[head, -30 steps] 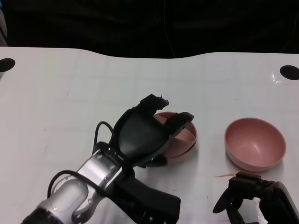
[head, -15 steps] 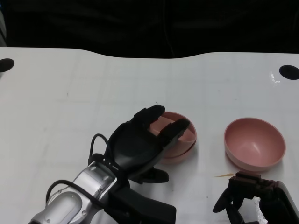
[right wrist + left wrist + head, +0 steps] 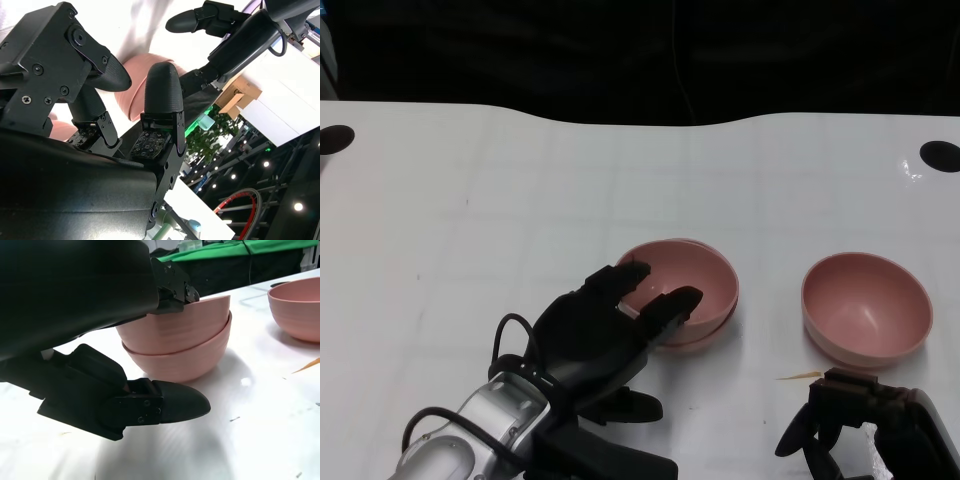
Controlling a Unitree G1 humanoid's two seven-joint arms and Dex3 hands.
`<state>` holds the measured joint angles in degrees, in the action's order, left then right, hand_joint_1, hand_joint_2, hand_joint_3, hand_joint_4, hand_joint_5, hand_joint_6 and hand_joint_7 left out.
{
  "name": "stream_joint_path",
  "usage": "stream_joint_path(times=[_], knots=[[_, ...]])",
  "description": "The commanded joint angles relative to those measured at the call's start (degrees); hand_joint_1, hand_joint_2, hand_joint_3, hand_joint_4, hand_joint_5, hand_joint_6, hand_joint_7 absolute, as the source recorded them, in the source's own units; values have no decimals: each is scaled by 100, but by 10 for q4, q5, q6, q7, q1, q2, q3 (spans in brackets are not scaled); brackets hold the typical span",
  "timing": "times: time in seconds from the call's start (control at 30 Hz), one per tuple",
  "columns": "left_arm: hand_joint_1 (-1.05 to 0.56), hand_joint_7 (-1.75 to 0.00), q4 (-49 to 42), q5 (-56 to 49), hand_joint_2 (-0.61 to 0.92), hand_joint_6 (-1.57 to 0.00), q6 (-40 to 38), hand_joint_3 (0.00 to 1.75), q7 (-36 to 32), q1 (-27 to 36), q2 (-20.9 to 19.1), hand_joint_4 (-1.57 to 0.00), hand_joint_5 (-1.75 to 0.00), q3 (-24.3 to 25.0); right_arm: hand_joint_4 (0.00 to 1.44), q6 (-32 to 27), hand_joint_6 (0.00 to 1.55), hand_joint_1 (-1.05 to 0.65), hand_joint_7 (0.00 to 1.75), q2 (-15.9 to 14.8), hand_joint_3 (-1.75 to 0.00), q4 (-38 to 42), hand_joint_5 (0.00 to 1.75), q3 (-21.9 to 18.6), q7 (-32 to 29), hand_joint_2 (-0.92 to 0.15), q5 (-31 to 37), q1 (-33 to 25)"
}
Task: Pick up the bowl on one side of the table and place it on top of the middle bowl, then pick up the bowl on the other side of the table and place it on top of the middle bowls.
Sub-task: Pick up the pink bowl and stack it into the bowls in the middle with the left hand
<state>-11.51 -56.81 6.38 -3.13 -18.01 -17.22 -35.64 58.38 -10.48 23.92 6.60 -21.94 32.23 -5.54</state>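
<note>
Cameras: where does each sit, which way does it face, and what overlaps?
Head view: high, looking down on the white table; left hand, right hand.
Left wrist view: low behind the left hand, facing the stacked bowls.
Right wrist view: behind the right hand, tilted.
Shared: stacked bowls, right bowl.

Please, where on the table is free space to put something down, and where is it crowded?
Free: the white table far half, behind the stacked bowls, and its left part. Crowded: near edge, with left hand at the stack, single bowl, right hand.
</note>
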Motion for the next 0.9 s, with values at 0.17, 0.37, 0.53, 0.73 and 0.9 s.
stream_joint_path(times=[0.17, 0.37, 0.53, 0.73, 0.9], knots=[[-78, -1, -6, 8, 92, -11, 14, 50, -5, 4, -10, -3, -9, 6, 85, 4, 92, -4, 117, -9, -152, 3, 169, -4, -4, -15, -6, -1], [-75, 0, -31, 18, 92, -9, 57, 50, -101, 9, -4, 0, -5, 18, 85, 6, 92, -5, 117, -9, -153, 5, 169, -4, -7, -16, -3, 1], [-73, 0, -56, 25, 92, -4, 86, 52, -162, 12, -2, 0, 0, 29, 84, 2, 92, -5, 118, -10, -154, 1, 170, -4, -6, -15, -2, 0], [-65, -3, -54, 86, 92, -12, 159, 46, -200, 45, -22, -7, -4, 67, 85, 4, 92, -4, 119, -10, -155, 3, 169, -4, -7, -15, -3, 0], [-59, -8, -54, 124, 92, -24, 227, 45, -239, 77, -36, -20, -12, 102, 86, 2, 92, -3, 119, -10, -155, 0, 167, -4, -4, -14, -8, -2]])
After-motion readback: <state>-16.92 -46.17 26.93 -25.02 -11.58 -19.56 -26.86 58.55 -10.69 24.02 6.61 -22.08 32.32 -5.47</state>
